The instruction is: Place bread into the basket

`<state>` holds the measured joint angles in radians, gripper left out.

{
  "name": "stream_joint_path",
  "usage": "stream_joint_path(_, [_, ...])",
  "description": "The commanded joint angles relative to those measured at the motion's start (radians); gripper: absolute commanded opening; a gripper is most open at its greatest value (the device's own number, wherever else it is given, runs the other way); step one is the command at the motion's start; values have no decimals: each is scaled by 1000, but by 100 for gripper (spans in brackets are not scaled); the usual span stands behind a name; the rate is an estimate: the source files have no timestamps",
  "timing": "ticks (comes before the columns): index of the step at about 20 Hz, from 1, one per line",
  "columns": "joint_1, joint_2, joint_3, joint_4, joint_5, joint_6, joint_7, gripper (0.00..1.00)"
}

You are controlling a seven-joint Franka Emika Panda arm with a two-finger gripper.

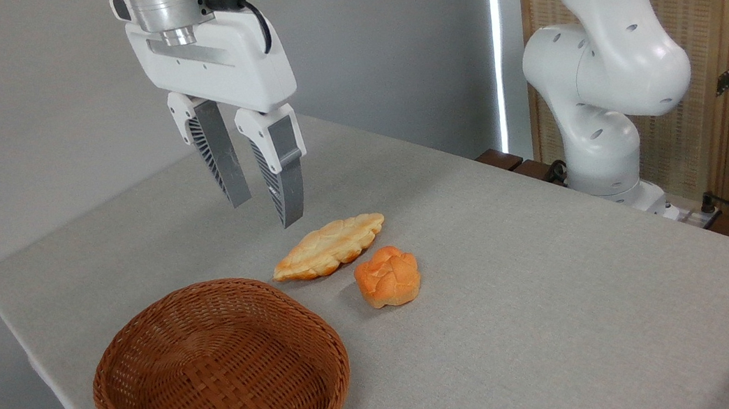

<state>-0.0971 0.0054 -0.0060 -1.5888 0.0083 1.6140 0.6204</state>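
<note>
The white robot arm reaches down from above with its grey-fingered gripper (265, 210) hanging spread and empty over the far side of the grey table (559, 291). The small orange-golden cracked bun (388, 276) lies on the cloth, right of the brown woven wicker basket (145, 360), just beside a pale leaf-shaped flat bread (329, 246).

A table (563, 319) covered in pale grey cloth carries three things. The brown wicker basket (152, 408) sits near the front left corner, its low oval rim reaching the lower edge of the view. The round orange-golden bread (388, 276) lies just right of the basket, apart from it. A longer, pale leaf-shaped bread (329, 246) lies just behind the bun, close beside it.
</note>
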Motion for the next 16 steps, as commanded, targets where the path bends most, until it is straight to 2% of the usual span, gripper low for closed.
stream_joint_path(1, [-1,10,3,23,-5,-28,-13,100])
stream_joint_path(16, [0,2,4,13,-10,-26,-14,100])
